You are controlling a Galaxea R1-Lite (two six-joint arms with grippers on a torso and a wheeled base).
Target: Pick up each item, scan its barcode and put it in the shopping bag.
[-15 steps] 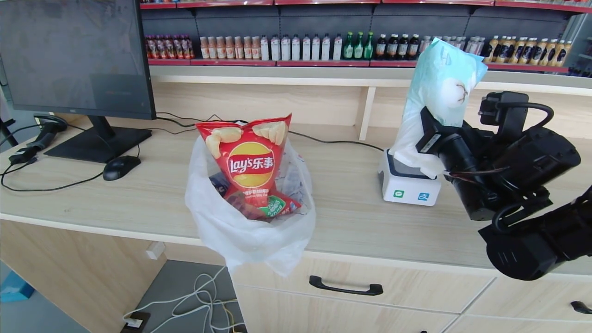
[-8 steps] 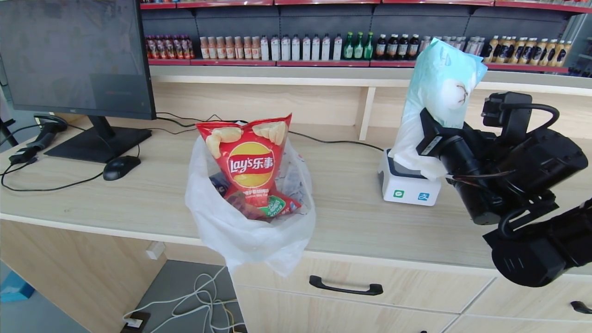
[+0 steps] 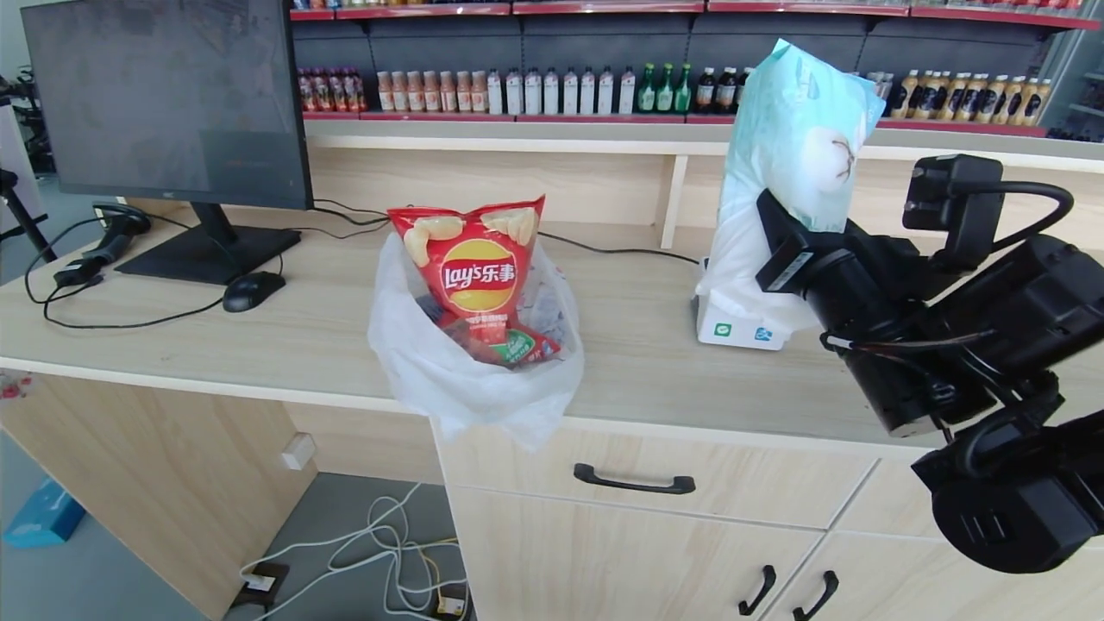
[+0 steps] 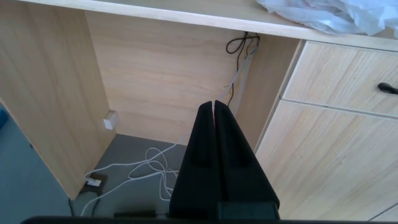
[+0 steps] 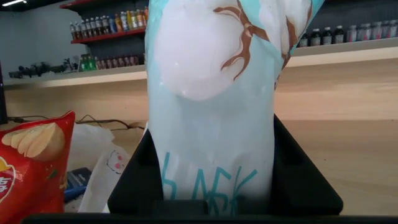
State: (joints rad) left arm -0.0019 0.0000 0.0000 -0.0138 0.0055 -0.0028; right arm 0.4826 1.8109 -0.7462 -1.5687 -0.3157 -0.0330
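My right end effector clamps the blue pack over the scanner, well apart from the shopping bag at the surface edge; my left end effector is closed, empty.

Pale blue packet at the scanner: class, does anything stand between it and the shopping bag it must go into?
Along the counter between the pale blue packet and the shopping bag, nothing visible stands. At the bag, the red chips bag stands upright in the mouth and fills much of it, so it may hinder the drop.
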